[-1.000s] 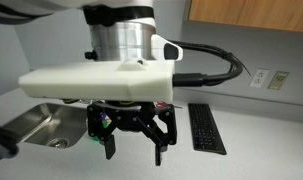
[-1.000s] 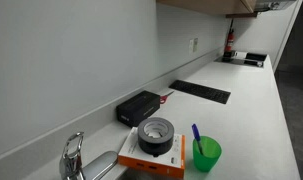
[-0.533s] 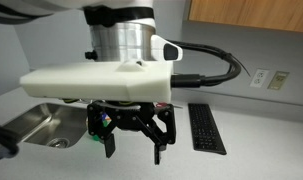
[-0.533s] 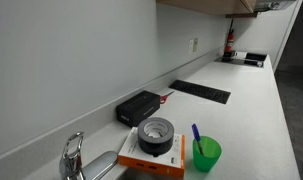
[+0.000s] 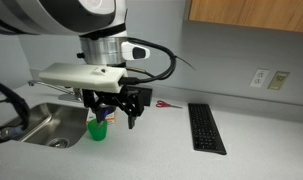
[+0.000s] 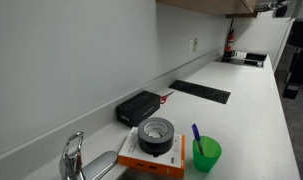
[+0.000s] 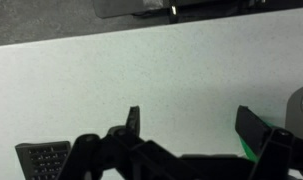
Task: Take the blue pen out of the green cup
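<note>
Wrist view: black gripper (image 7: 191,125) fingers spread wide, nothing between them, over matte white counter (image 7: 91,80). In an exterior view, gripper near smooth tapered green cup (image 5: 97,130); thin blue pen (image 6: 196,135) leans inside cup; flat black keyboard (image 5: 206,128) well apart.

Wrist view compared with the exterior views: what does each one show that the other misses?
Only the wrist view: a close look along the open gripper and its fingers. Only an exterior view: the blue pen standing in the green cup, a tape roll, a faucet. Shared: that cup, only a sliver at the wrist, and the countertop.
</note>
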`<state>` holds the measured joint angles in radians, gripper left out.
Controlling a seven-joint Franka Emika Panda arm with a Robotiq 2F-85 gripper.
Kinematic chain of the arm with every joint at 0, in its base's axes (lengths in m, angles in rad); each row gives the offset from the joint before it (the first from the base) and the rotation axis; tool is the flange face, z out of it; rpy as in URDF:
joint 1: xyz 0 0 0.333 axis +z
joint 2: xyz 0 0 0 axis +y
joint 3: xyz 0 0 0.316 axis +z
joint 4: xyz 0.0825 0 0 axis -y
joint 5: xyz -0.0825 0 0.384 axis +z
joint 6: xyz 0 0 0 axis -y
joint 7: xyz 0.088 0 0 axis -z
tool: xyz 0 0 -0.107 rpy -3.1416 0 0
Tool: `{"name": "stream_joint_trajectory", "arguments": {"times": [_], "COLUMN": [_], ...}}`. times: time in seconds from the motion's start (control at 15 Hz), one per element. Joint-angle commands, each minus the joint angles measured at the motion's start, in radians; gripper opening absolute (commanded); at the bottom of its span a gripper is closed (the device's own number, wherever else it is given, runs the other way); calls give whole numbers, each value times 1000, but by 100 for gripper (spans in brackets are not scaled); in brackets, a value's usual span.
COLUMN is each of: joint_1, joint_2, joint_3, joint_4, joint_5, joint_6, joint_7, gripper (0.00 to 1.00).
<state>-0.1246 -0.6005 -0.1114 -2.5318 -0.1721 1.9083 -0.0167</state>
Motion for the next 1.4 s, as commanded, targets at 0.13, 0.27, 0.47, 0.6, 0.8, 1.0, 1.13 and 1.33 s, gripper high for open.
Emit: {"name": "stream_joint_trajectory", "arguments": {"times": [0.13, 0.27, 0.47, 0.6, 0.8, 1.0, 1.13, 1.33], "joint_1": [30, 34, 32, 31, 56, 68, 79, 96], "joint_2": [80, 103, 99, 99, 206, 327, 412, 509], "joint_3": [48, 56, 50, 50, 57, 83, 104, 134], "joint_4": [27, 34, 34, 34, 91, 134, 167, 209], "joint_5": [57, 60, 60, 60, 119, 174, 194, 193], "joint_6": [70, 72, 71, 71, 120, 225, 280, 330], "joint_7": [47, 50, 49, 49, 77, 138, 169, 220], "gripper": [100, 100, 100, 100, 100, 100, 100, 100]}}
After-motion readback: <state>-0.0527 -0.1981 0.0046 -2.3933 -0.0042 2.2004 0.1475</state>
